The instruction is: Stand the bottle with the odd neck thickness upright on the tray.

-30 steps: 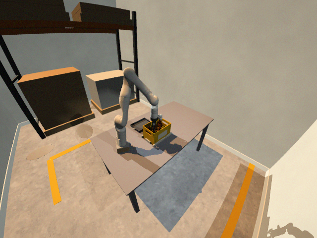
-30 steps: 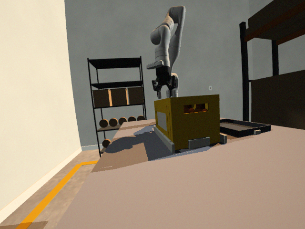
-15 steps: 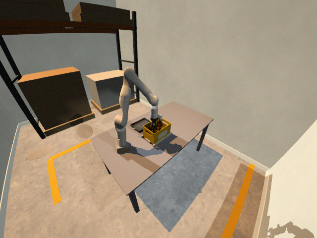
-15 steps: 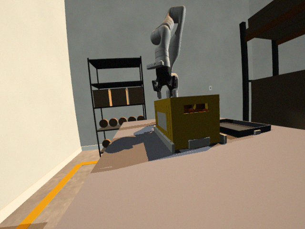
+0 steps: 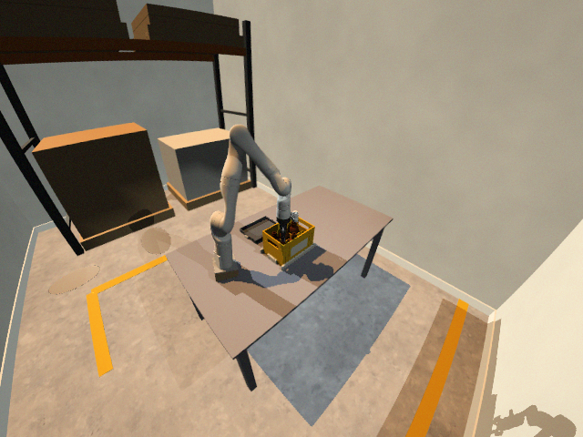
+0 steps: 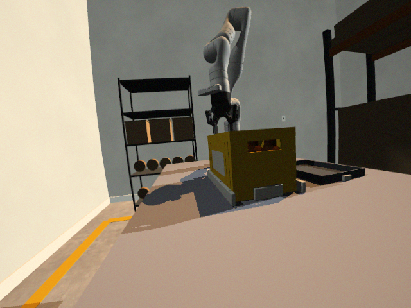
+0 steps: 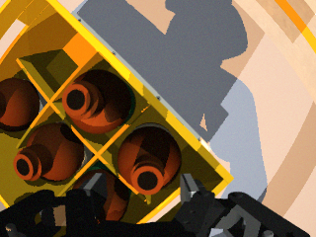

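Note:
The yellow crate (image 5: 290, 242) stands on the table and holds several brown bottles. In the wrist view I look down on the crate (image 7: 99, 113). Bottle mouths show at the near corner (image 7: 148, 161), in the middle (image 7: 99, 101) and at the left (image 7: 42, 152) (image 7: 14, 102). One more bottle (image 7: 111, 197) is partly hidden under my fingers. My gripper (image 7: 142, 186) (image 6: 221, 127) is open and holds nothing. It hangs just above the crate's top, fingertips at rim height. The dark tray (image 5: 258, 228) (image 6: 327, 171) lies empty beside the crate.
One crate cell (image 7: 53, 66) at the upper left is empty. Grey blocks (image 6: 268, 191) sit against the crate's base. The arm's base (image 5: 226, 270) stands on the table near the tray. A black shelf rack (image 6: 159, 132) stands beyond the table.

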Robot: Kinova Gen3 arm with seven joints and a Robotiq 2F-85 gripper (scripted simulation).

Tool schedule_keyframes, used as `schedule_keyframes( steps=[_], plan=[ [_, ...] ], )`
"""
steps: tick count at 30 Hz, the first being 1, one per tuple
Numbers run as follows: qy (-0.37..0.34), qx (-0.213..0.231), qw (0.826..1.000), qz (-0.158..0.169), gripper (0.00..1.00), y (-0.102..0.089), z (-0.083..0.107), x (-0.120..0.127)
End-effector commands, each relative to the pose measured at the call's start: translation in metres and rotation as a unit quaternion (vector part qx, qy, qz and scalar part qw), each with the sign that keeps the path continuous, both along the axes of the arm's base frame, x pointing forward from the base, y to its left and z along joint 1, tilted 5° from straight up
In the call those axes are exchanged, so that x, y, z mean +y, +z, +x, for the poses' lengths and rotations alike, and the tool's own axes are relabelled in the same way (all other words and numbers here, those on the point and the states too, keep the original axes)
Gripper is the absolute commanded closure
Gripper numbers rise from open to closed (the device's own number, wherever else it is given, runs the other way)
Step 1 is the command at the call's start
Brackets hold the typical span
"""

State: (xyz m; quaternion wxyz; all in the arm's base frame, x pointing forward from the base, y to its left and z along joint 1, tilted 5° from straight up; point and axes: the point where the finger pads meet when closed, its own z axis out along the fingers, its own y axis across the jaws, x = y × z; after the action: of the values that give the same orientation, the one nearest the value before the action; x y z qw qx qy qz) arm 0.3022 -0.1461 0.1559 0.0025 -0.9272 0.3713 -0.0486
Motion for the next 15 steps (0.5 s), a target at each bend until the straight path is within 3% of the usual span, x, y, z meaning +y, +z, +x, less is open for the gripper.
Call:
schedule_keyframes(
  steps=[1, 15],
  plan=[
    [-0.003, 0.003, 1.0, -0.001, 0.36, -0.004, -0.002, -0.002],
    [-0.003, 0.003, 1.0, -0.001, 0.36, -0.02, -0.001, -0.003]
  ],
)
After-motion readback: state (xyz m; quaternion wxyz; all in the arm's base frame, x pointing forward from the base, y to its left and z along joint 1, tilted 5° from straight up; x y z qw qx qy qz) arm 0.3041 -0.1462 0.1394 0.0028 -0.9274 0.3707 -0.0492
